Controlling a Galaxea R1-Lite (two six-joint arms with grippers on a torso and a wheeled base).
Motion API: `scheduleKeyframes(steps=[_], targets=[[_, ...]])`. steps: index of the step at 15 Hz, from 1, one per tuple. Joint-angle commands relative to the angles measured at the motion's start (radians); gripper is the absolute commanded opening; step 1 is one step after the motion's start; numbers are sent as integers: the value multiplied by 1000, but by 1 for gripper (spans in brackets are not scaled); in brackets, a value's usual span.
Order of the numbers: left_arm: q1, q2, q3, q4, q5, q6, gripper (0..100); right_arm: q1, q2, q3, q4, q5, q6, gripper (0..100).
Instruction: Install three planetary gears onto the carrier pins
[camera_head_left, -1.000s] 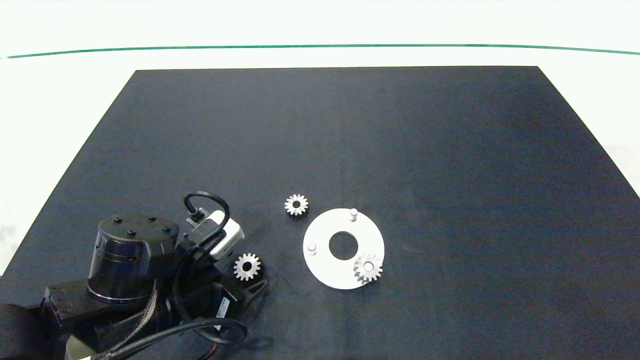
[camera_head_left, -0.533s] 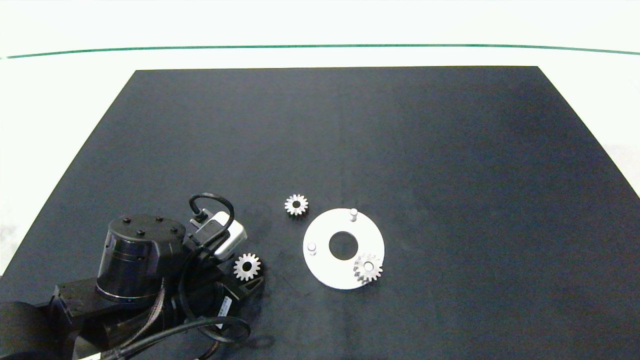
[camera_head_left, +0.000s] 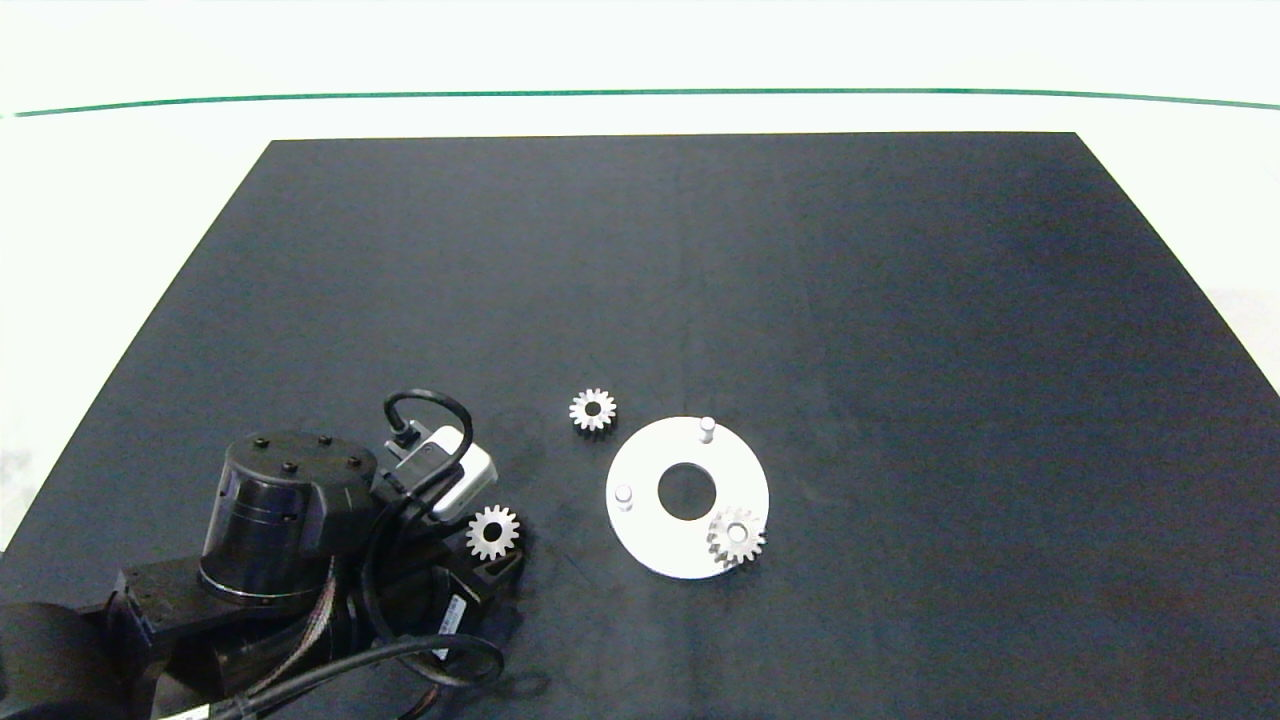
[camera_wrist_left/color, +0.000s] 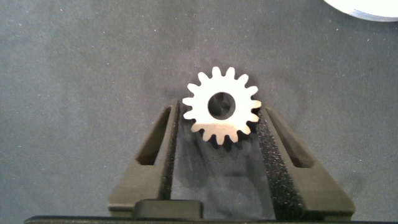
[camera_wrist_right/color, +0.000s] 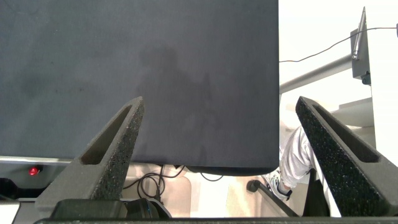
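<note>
My left gripper (camera_wrist_left/color: 219, 124) sits low on the mat (camera_head_left: 700, 280), fingers closed against a gear (camera_wrist_left/color: 221, 107) held between their tips, teeth touching both pads. Beyond it to my right lies the disc (camera_head_left: 660, 545); one gear (camera_head_left: 737, 534) is already seated on its near pin, while two pins (camera_head_left: 707, 427) (camera_head_left: 624, 494) stand bare. A third gear (camera_head_left: 593, 409) lies loose beside the disc. My right gripper (camera_wrist_right/color: 224, 155) hangs wide open over the mat's edge, holding nothing.
</note>
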Motion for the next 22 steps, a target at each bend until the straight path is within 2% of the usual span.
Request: scheduleKeyframes(steps=[1, 10, 11, 13, 15, 17, 21, 22], targets=[[0, 4, 1, -3, 1, 1, 40, 1, 3, 0, 5, -2, -2, 100], [-5, -16, 1, -25, 6, 2, 22, 1, -6, 1, 5, -2, -2, 100], [-15, -27, -2, -25, 14, 2, 19, 1, -6, 0, 5, -1, -2, 100], [-41, -56, -14, -20, 60, 19, 14, 1, -6, 0, 5, -2, -2, 100], [-83, -93, -32, 7, 72, 34, 13, -1, -6, 0, 5, -2, -2, 100], [-144, -95, -75, 57, 106, 34, 13, -1, -4, 0, 5, -2, -3, 100], [-224, -81, -197, 175, 115, 33, 13, -2, -4, 1, 5, -2, -13, 100], [-232, -75, -224, 196, 124, 33, 13, -2, -6, 1, 5, -2, -14, 100]])
